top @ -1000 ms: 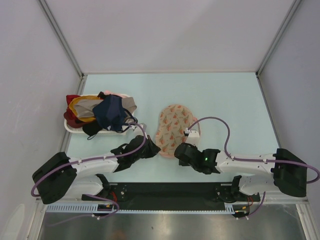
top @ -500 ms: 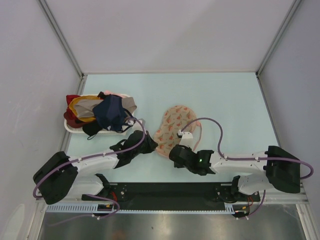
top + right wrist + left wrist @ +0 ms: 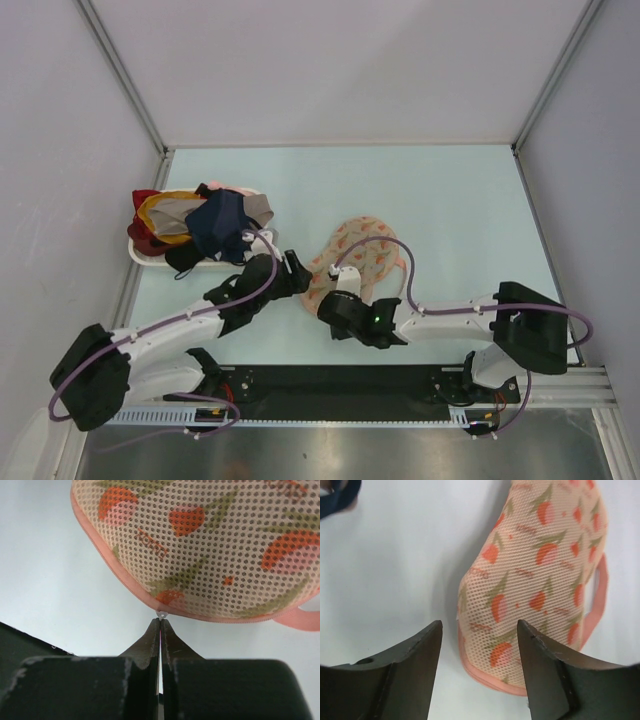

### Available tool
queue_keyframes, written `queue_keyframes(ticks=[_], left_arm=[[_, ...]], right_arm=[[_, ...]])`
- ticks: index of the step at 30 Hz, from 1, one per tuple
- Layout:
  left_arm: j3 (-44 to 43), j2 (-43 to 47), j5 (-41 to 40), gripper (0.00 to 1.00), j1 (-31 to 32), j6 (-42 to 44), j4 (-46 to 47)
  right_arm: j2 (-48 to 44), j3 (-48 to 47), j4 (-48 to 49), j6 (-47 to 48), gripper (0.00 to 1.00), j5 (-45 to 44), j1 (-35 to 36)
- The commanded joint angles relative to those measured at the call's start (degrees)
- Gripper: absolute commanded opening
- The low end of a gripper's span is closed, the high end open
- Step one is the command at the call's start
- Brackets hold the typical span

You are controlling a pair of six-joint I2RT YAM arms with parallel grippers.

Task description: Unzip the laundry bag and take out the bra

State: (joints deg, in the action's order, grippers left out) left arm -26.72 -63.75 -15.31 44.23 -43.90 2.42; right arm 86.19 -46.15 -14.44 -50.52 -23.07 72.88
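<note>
Both grippers are at the laundry bag [image 3: 368, 248], which has swung round. On the right gripper [image 3: 160, 622] the jaws press together on what looks like the zip pull [image 3: 161, 614] at the bag's near rim; the left gripper [image 3: 479, 630] gapes wide at its left end. Unzipping is in hand: next, pin the bag and draw the pull along the rim. Only the right wrist view shows the pull.

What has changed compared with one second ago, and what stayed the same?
The right gripper, shut on the small white zip pull, moved left and dragged the near end of the beige-pink mesh laundry bag along, so the bag lies more slanted. The left gripper opened and rose at the bag's left edge. The heap of navy, red and yellow garments stayed put.
</note>
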Motion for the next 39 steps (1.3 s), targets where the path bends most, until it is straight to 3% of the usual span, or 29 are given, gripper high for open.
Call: queue_keyframes(ticks=[1,7,13,21,29,37,39], left_arm=[[1.1,6.0,-1.6,0.68,-0.3,0.8,-2.0],[5.9,10.2,2.2,0.65,-0.4,-2.2,-3.6],[9.6,10.7,6.4,0.64,0.5,-6.5,0.3],[9.9,8.2,7.5,0.63,3.1,-9.1,2.9],[10.1,6.2,8.1,0.52,4.0,-10.1,4.4],[11.9,9.3,7.9,0.54,4.5,-11.1,2.2],[12.5,9.4,7.7,0.46,4.6,-11.6,2.2]], right_arm=[[1.9,-4.2,2.7,2.5,0.00,1.1,0.5],[3.6,-5.9,4.9,3.8,0.00,2.5,0.5],[5.4,-7.4,7.1,4.6,0.00,4.0,0.5],[7.9,-9.7,8.2,5.6,0.00,5.4,0.5],[7.6,-9.7,8.5,5.6,0.00,5.0,0.5],[7.9,-9.9,8.2,5.9,0.00,4.3,0.4],[7.9,-10.2,8.2,6.0,0.00,4.3,0.3]])
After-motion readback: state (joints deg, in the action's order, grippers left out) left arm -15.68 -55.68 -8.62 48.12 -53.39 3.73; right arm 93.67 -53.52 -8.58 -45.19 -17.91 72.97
